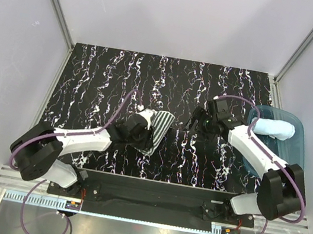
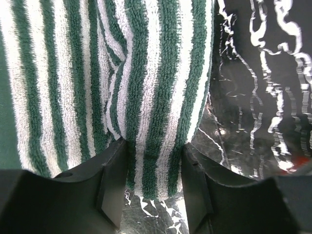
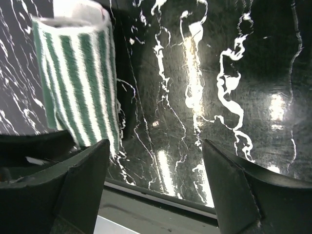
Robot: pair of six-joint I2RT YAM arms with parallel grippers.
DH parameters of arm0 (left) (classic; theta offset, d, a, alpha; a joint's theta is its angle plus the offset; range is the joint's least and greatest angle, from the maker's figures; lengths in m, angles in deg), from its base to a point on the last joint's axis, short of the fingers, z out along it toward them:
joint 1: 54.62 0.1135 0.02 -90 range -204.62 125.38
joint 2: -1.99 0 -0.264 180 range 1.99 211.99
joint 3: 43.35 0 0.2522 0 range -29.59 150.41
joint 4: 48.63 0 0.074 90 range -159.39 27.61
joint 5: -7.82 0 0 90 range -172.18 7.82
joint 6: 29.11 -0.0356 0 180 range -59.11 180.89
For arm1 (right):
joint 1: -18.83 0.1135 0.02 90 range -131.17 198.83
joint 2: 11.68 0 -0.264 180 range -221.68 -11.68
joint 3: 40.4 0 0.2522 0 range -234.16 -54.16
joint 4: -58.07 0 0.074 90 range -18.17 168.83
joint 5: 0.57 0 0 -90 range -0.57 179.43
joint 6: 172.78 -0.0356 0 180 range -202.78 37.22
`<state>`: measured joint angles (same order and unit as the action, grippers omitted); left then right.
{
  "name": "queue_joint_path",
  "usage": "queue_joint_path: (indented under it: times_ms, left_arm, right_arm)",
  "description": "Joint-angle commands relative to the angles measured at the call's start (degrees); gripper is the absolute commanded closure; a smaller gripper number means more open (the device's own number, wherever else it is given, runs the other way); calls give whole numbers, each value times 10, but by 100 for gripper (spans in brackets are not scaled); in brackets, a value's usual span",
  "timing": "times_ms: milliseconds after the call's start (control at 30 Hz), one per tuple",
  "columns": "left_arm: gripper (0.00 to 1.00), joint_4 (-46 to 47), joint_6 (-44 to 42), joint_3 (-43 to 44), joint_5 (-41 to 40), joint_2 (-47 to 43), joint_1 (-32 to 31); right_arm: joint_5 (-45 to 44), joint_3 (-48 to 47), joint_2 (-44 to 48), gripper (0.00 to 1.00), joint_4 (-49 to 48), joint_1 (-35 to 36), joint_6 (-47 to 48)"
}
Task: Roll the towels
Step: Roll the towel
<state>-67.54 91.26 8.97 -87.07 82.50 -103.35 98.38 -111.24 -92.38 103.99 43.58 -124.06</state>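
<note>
towels: 2 (1 striped towel, 1 pale blue towel)
blue tray: 1
arms: 2 (left arm, right arm)
grippers: 2 (left gripper, right gripper)
table: 1

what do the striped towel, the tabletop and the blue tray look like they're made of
The striped towel looks like terry cloth, matte: fuzzy looped pile. The tabletop looks glossy, marble-patterned, perhaps laminate: white veins, glare. The tray looks like smooth translucent blue plastic: see-through tint.
</note>
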Motion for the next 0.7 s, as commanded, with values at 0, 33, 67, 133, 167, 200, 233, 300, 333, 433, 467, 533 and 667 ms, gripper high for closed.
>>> queue_joint_path:
  times_ms: [0, 33, 67, 133, 167, 200, 233, 300, 333, 433, 467, 533, 667]
  left_arm:
    - [52, 42, 27, -37, 136, -6, 35]
    - [50, 73, 31, -52, 160, -6, 46]
    - [50, 96, 49, -63, 191, -5, 59]
    - [50, 143, 65, -82, 261, 4, 94]
    - [50, 149, 73, -85, 272, 8, 101]
    - [50, 155, 76, -87, 292, 14, 112]
    - [50, 171, 79, -90, 304, 17, 117]
    - [50, 188, 95, -102, 332, 23, 134]
    - [51, 197, 100, -104, 338, 25, 138]
    - [51, 216, 116, -111, 362, 34, 152]
    - [51, 223, 120, -111, 371, 42, 155]
    - [53, 245, 133, -118, 398, 50, 167]
    - [54, 257, 138, -130, 417, 65, 183]
  right_arm:
    - [38, 25, 0, 17, -51, 3, 18]
    - [66, 31, 5, 16, -67, 3, 16]
    - [83, 38, 8, 16, -84, 4, 16]
    - [125, 53, 6, 13, -128, 5, 12]
    - [137, 54, 3, 12, -136, 5, 12]
    - [146, 54, -1, 11, -149, 8, 13]
    - [152, 53, -6, 10, -152, 11, 15]
    - [157, 51, -11, 9, -169, 25, 15]
    - [157, 50, -16, 9, -173, 29, 15]
    - [154, 43, -40, 8, -199, 54, 11]
    - [153, 42, -46, 8, -213, 61, 9]
    - [151, 36, -70, 8, -234, 74, 7]
    - [155, 35, -113, 8, -301, 82, -2]
